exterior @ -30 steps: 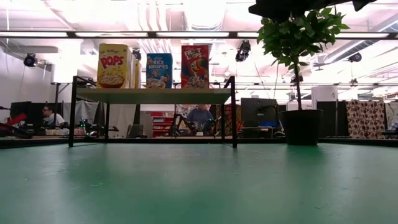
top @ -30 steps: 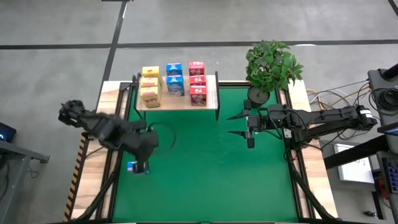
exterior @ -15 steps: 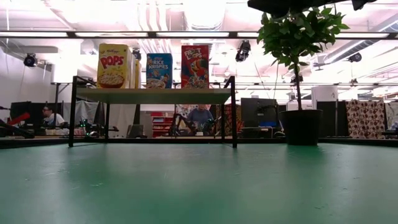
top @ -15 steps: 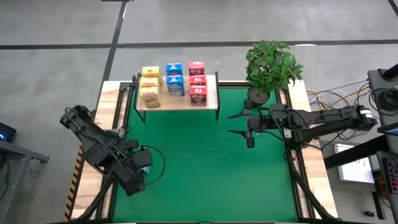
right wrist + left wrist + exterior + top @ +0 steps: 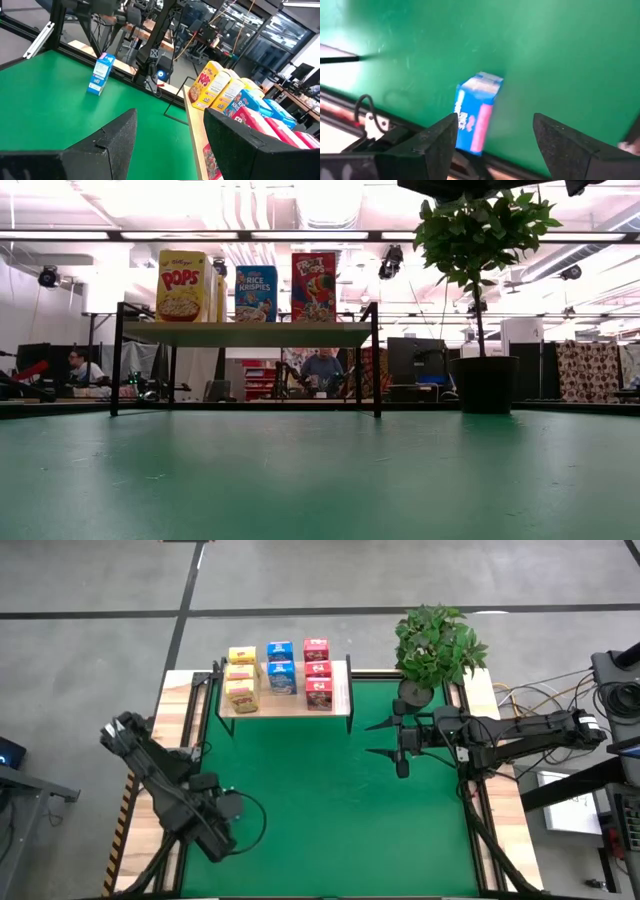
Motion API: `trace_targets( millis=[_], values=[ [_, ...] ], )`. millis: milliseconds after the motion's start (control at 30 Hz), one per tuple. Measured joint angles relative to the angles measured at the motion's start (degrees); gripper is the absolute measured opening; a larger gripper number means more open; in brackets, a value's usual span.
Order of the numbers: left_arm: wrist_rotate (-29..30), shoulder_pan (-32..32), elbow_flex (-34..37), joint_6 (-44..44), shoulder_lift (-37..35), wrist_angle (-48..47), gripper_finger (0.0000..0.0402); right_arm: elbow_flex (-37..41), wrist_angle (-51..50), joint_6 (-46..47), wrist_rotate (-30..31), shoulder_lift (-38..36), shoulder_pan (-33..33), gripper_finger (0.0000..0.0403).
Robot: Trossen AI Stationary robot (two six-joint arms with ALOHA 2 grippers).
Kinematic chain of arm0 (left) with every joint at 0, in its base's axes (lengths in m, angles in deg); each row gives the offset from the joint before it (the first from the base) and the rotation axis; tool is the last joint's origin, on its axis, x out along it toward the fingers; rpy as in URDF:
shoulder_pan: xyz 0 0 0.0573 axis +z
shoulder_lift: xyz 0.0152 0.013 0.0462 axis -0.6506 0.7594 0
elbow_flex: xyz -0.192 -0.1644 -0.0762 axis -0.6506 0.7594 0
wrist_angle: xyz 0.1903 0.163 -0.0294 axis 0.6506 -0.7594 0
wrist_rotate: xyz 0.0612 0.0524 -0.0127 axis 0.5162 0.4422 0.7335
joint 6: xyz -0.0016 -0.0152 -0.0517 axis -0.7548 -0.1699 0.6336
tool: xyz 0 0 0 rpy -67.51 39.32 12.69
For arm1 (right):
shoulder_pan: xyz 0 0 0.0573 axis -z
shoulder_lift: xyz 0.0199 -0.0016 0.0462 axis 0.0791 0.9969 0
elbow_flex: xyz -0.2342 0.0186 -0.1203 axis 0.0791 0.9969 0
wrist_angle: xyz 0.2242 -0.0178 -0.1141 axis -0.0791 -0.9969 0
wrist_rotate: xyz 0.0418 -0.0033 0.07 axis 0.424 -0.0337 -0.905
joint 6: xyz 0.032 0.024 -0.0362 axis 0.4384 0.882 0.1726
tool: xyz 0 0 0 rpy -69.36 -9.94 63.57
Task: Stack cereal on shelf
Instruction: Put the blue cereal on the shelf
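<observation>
Left wrist view: blue cereal box (image 5: 476, 112) stands on the mat, apparently free, beyond left pincer (image 5: 495, 137), spread wide.
High view: that box hidden; right pincer (image 5: 378, 739) wide.

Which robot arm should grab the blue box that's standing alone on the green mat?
Probably left. The blue box stands right in front of the open left tool, while the open right tool hovers across the mat near the shelf.

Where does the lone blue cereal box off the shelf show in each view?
High view: not visible; perhaps beneath the left arm.
Low view: not in it.
Left wrist view: blue box centre, near green mat edge.
Right wrist view: upper left, upright.
Shared landmark: the green mat.
</observation>
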Motion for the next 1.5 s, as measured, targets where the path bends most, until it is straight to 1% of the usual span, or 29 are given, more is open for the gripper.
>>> trace_targets(
  millis=[100,267,367,500,633,800,1067,1367,1500],
  values=[
    [0.00,-0.95,4.07,0.30,-0.93,0.70,0.0240,0.00,0.10,0.24,0.00,0.00,0.00,0.0221],
    [-0.11,-2.04,11.30,-0.39,-3.16,7.31,0.0240,0.00,0.34,0.91,0.00,-0.02,0.00,0.0221],
    [-0.20,-2.10,14.50,-1.30,-4.49,9.00,0.0240,0.00,0.34,1.42,0.00,0.00,0.00,0.0221],
    [-0.61,-2.13,17.25,-1.39,-7.22,9.45,0.0240,0.00,0.34,2.26,-0.02,0.00,0.00,0.0221],
    [-0.60,-2.13,19.92,-1.34,-10.15,12.58,0.0240,0.00,0.34,2.68,-0.02,-0.02,0.00,0.0221],
    [-0.61,-2.13,23.71,-1.40,-11.32,14.09,0.0237,0.00,0.31,3.37,-0.02,0.00,0.00,0.0221],
    [0.00,-2.13,25.38,-2.81,-11.08,17.17,0.0219,0.00,0.27,4.13,-0.02,0.00,0.00,0.0221],
    [-0.02,-2.13,25.38,-2.81,-10.66,17.42,0.0165,0.00,0.23,4.65,-0.02,-0.01,0.00,0.0221],
    [-0.04,-2.13,25.14,-2.81,-10.66,17.39,0.0151,0.00,0.03,4.63,-0.02,0.00,0.00,0.0221]
  ],
)
